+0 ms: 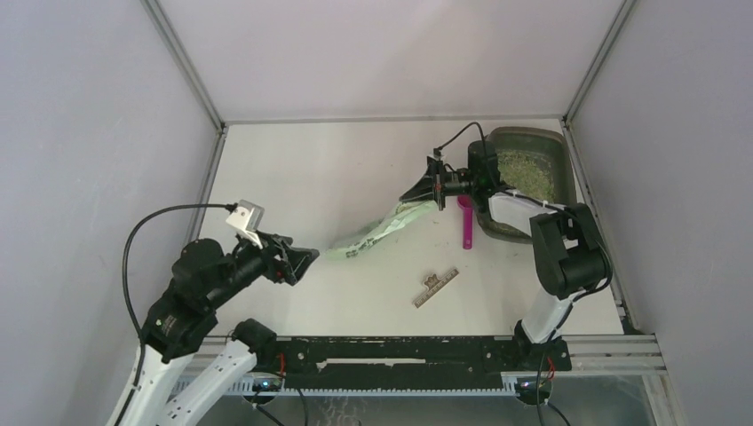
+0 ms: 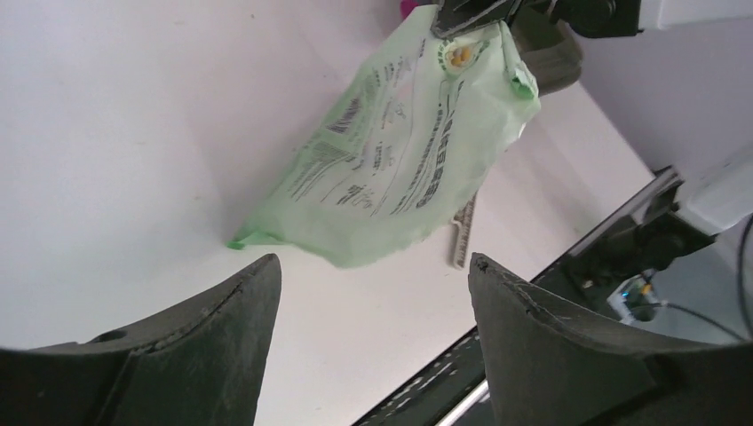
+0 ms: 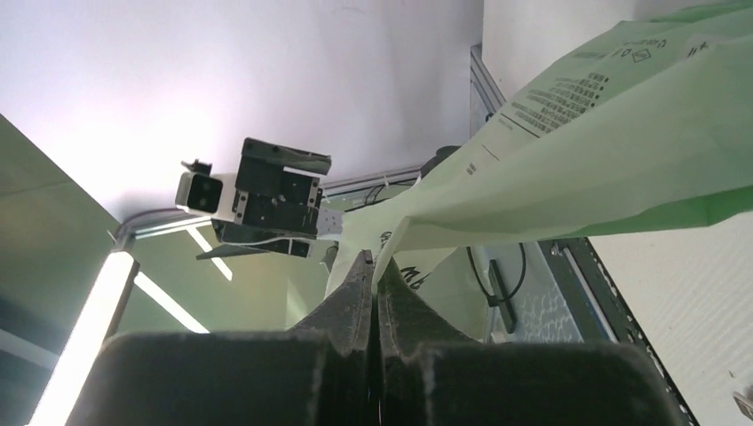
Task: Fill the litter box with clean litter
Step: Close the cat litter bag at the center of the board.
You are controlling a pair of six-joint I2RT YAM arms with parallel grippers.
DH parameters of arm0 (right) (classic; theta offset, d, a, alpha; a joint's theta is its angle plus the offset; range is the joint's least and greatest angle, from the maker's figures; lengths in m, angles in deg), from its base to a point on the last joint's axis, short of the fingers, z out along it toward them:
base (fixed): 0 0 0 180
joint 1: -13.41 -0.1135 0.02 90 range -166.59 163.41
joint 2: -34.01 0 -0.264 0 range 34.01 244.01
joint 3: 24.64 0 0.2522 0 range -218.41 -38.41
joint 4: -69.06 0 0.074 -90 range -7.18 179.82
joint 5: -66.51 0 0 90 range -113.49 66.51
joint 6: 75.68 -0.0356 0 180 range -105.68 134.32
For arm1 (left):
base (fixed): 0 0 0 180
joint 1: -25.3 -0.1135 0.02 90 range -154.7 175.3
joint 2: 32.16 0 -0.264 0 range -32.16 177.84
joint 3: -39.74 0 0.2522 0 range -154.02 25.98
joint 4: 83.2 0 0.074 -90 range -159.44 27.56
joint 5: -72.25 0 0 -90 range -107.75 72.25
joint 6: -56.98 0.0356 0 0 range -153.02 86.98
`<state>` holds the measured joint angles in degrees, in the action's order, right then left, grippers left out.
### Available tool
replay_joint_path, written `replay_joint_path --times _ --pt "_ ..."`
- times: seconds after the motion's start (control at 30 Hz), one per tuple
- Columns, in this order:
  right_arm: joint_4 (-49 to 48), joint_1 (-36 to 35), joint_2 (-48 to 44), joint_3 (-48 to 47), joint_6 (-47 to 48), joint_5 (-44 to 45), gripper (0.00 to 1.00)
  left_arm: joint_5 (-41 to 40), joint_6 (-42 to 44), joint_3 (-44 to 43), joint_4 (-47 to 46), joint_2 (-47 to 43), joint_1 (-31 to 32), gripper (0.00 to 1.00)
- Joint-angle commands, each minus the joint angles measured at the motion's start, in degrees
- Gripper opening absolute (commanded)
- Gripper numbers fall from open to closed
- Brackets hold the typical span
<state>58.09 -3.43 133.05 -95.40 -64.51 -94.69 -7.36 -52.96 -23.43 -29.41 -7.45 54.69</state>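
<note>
The dark grey-brown litter box [image 1: 558, 146] sits at the table's far right corner with pale greenish granules of clean litter [image 1: 524, 173] inside. My right gripper [image 1: 424, 189] is shut on the edge of the light-green printed bag [image 1: 377, 232], holding that end up just left of the box; the bag sags down to the table toward my left arm. In the right wrist view the shut gripper [image 3: 376, 266] pinches the bag [image 3: 622, 151]. My left gripper [image 1: 306, 259] is open and empty by the bag's low end; its wrist view shows the open gripper [image 2: 373, 266] short of the bag [image 2: 400, 151].
A magenta scoop [image 1: 466, 226] lies on the table just left of the box. A small grey comb-like strip [image 1: 436, 288] lies near the front middle. The enclosure's walls and metal frame stand close around the table.
</note>
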Motion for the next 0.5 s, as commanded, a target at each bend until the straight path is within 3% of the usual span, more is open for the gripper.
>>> replay_joint_path --times 0.0,0.07,0.23,0.47 --pt "0.32 0.64 1.75 -3.42 0.56 -2.88 0.03 -1.74 9.56 -4.75 7.21 1.16 0.76 0.81" --pt "-0.82 0.60 3.45 -4.05 -0.37 -2.98 0.03 -2.73 11.02 -5.68 8.09 2.70 3.17 0.81" --pt "-2.46 0.67 5.90 -6.07 -2.30 -3.82 0.03 -15.46 13.15 -6.23 9.08 7.40 14.20 0.80" --pt "-2.47 0.92 7.18 -7.23 -2.03 -4.50 0.03 -21.72 15.28 -3.40 4.05 12.65 18.94 0.79"
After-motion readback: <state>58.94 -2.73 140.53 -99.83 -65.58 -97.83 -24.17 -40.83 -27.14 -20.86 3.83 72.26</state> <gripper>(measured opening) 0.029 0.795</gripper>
